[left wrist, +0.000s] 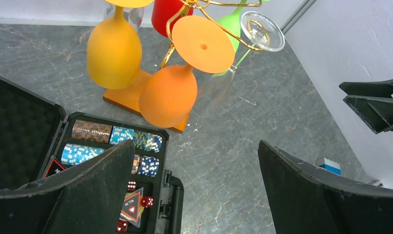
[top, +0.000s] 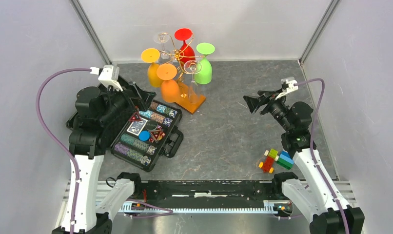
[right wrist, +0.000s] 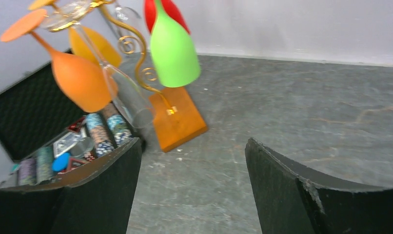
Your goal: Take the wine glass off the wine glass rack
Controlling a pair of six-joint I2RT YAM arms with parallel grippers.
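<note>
Ahead of both grippers: glasses hanging bowl-down

Seen from above, the wine glass rack (top: 193, 101) stands at the far middle of the table (top: 224, 136), just beyond the poker chip case (top: 171, 141). Each glass hangs foot-up, with its long axis near vertical. The orange wine glass (top: 169, 90) faces the left gripper (left wrist: 194, 146) — the nearer one, fingers apart and empty. The right gripper (top: 250, 103), likewise spread and empty, sits well apart to the right — the green wine glass (top: 203, 72) on its side.

Gold wire wine glass rack (top: 194, 103) upright on orange-brown base, coloured and clear wine glasses (top: 169, 90) hanging upside down
</note>
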